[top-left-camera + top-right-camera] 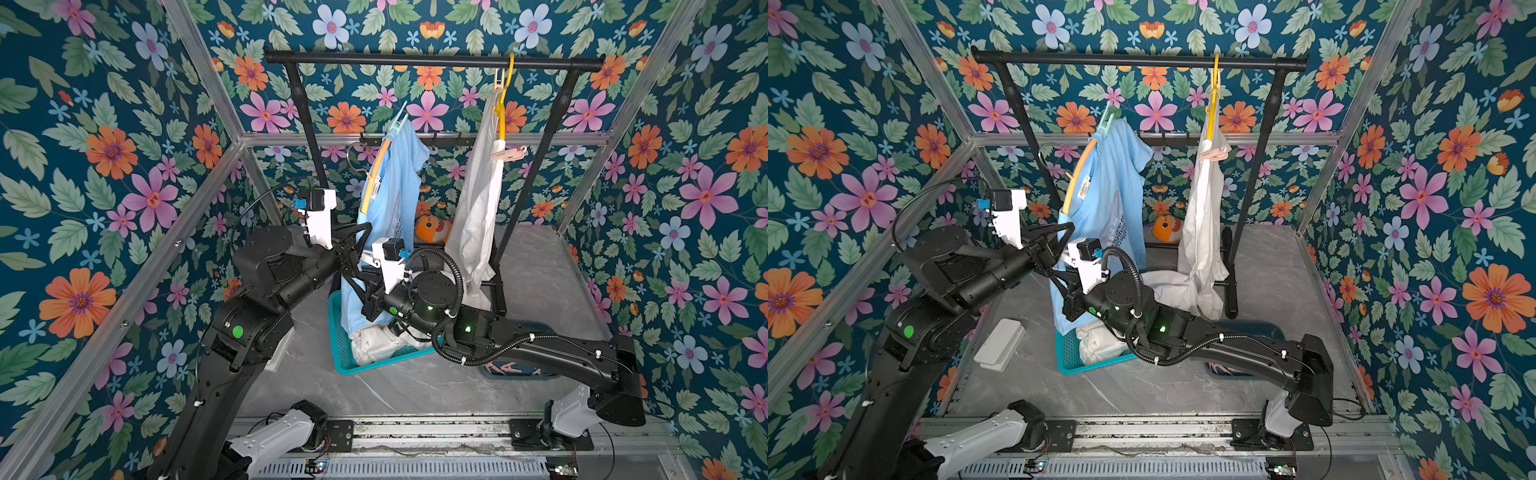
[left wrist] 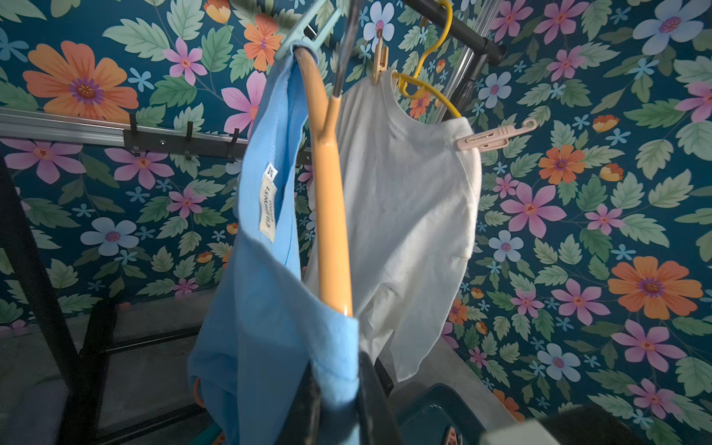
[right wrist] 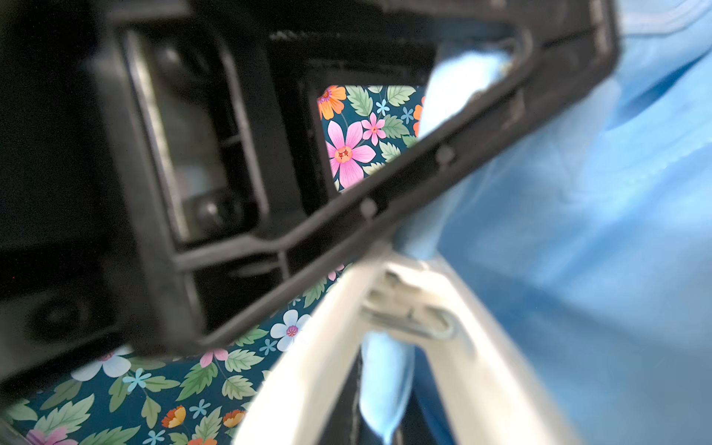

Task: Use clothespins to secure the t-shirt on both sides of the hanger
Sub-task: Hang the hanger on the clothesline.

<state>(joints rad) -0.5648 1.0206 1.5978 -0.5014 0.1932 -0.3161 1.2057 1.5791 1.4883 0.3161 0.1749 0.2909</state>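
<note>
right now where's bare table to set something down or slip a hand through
Bare tabletop lies between the teal basket and the front rail, and again at back right, between the rack's leg and the wall frame. The middle is crowded: left arm, right arm, blue t-shirt, basket and clothespin tray.

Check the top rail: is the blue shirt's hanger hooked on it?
No, only the yellow hanger hooks over the top rail; the orange hanger carrying the blue shirt sits below it.
</note>
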